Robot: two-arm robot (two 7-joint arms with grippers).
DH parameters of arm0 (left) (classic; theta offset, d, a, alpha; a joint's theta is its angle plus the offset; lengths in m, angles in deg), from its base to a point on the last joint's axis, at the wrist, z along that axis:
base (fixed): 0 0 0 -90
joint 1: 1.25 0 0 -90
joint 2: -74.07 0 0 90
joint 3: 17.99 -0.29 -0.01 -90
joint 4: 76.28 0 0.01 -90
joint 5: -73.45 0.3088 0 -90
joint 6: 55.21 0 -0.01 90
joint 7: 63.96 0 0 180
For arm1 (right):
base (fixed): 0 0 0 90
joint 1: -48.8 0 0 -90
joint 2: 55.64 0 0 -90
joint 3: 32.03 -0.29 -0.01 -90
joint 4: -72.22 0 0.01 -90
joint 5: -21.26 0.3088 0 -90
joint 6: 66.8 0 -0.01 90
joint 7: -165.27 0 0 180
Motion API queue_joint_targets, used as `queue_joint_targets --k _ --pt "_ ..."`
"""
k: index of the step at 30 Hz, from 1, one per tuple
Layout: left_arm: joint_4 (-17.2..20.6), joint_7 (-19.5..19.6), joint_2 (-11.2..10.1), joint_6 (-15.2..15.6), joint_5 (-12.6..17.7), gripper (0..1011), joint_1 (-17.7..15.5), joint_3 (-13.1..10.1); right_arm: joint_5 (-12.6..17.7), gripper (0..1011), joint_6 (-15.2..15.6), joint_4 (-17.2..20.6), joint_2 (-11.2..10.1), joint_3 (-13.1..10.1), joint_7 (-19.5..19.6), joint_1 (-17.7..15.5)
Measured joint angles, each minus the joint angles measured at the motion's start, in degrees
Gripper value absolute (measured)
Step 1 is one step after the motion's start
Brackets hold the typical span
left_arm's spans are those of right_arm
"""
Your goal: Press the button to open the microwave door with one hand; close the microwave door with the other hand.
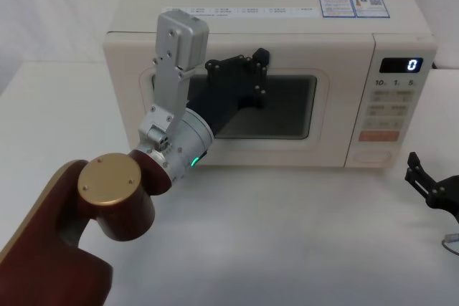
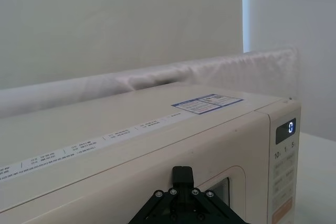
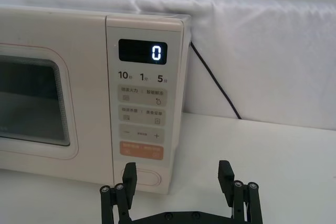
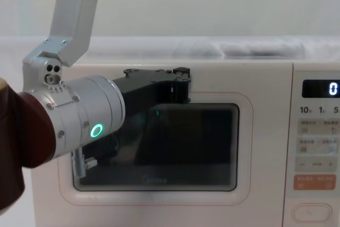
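The microwave door [image 1: 287, 150], cream with a dark window, lies flush with the oven front. My left gripper [image 1: 251, 59] is shut, with its fingertips against the door's upper part just above the window [image 4: 212, 147]; the chest view shows this left gripper [image 4: 181, 74] ahead of a silver wrist with a green ring [image 4: 96, 130]. At the bottom of the control panel sits the pale pill-shaped button [image 3: 147, 177] [image 1: 373, 155]. My right gripper [image 3: 177, 174] is open, low on the table in front of that panel and apart from it, right gripper [image 1: 423, 177].
The display [image 3: 143, 52] reads 0. An orange-red key [image 3: 142, 150] sits just above the button. A black cable [image 3: 215, 82] runs down behind the oven's right side. White table [image 1: 287, 234] lies in front, with a white cloth wall behind.
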Motion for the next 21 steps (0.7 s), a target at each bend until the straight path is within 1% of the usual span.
queue_joint_targets --k 3,7,8,10,11,13,14,20,21 --pt "0.1 0.3 0.0 0.1 -0.2 0 0.0 0.1 0.0 1002 0.0 0.0 0.0 0.0 0.0 0.0" --pt "1.0 3.0 -0.9 0.6 -2.1 0 0.3 -0.1 0.0 1002 0.0 0.0 0.0 0.0 0.0 0.0" --pt "1.6 4.9 -1.7 0.6 -3.2 0 0.5 -0.5 0.0 1002 0.0 0.0 0.0 0.0 0.0 0.0" --pt "2.7 7.1 -2.8 0.6 -4.5 0 0.8 -1.2 0.0 1002 0.0 0.0 0.0 0.0 0.0 0.0" --pt "2.7 7.1 -2.8 0.6 -4.5 0 0.8 -1.2 0.0 1002 0.0 0.0 0.0 0.0 0.0 0.0" --pt "4.0 8.9 -4.1 0.5 -5.9 0 1.2 -2.1 0.0 1002 0.0 0.0 0.0 0.0 0.0 0.0" --pt "4.0 8.9 -4.1 0.5 -5.9 0 1.2 -2.1 0.0 1002 0.0 0.0 0.0 0.0 0.0 0.0" --pt "6.3 9.8 -6.1 0.4 -7.3 0 2.5 -3.4 0.0 1002 0.0 0.0 0.0 0.0 0.0 0.0" --pt "6.3 9.8 -6.1 0.4 -7.3 0 2.5 -3.4 0.0 1002 0.0 0.0 0.0 0.0 0.0 0.0"
